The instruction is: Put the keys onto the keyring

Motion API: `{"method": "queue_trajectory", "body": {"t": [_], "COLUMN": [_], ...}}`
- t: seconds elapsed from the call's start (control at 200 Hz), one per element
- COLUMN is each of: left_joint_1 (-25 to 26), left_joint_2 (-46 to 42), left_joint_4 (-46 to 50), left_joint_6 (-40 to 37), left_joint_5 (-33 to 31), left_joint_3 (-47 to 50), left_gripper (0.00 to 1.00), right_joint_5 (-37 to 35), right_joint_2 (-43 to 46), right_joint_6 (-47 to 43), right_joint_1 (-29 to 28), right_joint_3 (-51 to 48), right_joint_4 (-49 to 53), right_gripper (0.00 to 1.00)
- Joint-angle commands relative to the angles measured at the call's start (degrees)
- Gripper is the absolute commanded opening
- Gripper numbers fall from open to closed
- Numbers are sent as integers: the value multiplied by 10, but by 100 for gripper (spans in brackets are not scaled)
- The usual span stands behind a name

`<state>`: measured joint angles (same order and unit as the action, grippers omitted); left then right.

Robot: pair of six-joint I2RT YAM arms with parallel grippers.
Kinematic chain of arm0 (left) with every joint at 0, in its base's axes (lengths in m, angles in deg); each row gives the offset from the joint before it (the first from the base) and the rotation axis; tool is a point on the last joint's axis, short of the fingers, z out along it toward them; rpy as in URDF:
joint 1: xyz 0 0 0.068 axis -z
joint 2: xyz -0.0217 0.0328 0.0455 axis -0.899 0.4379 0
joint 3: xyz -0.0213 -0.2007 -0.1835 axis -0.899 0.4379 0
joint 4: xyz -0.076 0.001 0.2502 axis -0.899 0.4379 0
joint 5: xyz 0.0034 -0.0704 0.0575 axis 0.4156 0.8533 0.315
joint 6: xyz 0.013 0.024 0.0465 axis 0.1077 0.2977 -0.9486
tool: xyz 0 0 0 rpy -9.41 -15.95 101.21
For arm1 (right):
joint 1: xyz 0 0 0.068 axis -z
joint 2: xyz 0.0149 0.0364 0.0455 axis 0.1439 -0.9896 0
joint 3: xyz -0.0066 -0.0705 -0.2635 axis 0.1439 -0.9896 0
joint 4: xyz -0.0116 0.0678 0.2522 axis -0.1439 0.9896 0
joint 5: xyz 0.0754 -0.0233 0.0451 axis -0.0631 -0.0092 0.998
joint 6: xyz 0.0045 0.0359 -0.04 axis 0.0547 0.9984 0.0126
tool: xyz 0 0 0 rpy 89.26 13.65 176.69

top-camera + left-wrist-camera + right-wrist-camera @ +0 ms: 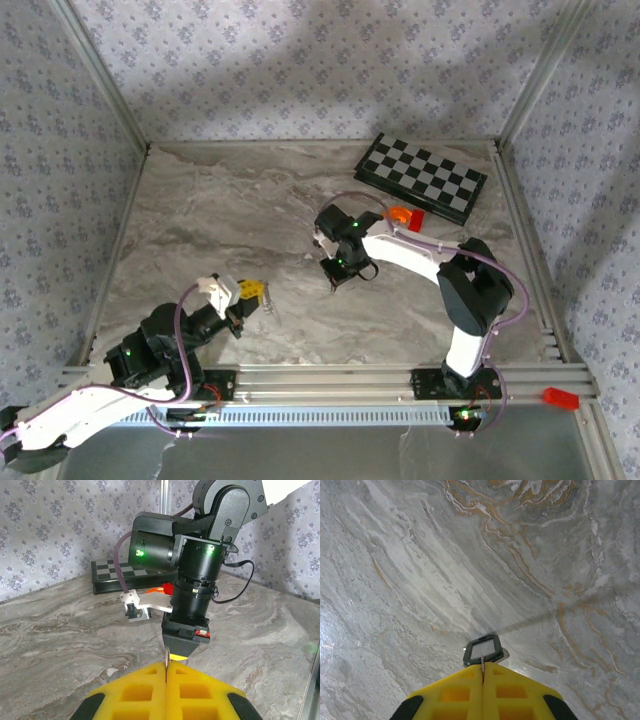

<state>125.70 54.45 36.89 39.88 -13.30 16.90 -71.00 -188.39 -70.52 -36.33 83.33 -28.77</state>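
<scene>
Right claw (pixel 482 669) clamps the key (pixel 482 651), left claw (pixel 166 669) clamps the keyring (pixel 166 656); chessboard (pixel 421 177) lies beyond.

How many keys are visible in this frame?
1: the key is pinched at the shut tips of the right gripper, close over the marble table. Others may be hidden from view.

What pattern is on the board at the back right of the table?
The board has black-and-white checks, clearest in the top external view.
</scene>
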Motion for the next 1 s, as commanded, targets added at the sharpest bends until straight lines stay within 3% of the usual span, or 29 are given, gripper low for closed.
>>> {"method": "queue_trajectory", "body": {"t": [0.0,0.55,0.995], "left_joint_1": [4,4,4], "left_joint_2": [-16,-68,-71], "left_joint_4": [-25,-23,-17], "left_joint_6": [-10,-10,-11], "left_joint_5": [-13,-38,-36], "left_joint_3": [0,23,18], "left_gripper": [0,0,0], "right_joint_5": [-1,-30,-41], "right_joint_2": [1,-12,-26], "right_joint_6": [4,28,32], "right_joint_1": [-1,-53,-75], "right_joint_3": [-12,-69,-94], "right_joint_4": [30,102,100], "right_gripper": [0,0,0]}}
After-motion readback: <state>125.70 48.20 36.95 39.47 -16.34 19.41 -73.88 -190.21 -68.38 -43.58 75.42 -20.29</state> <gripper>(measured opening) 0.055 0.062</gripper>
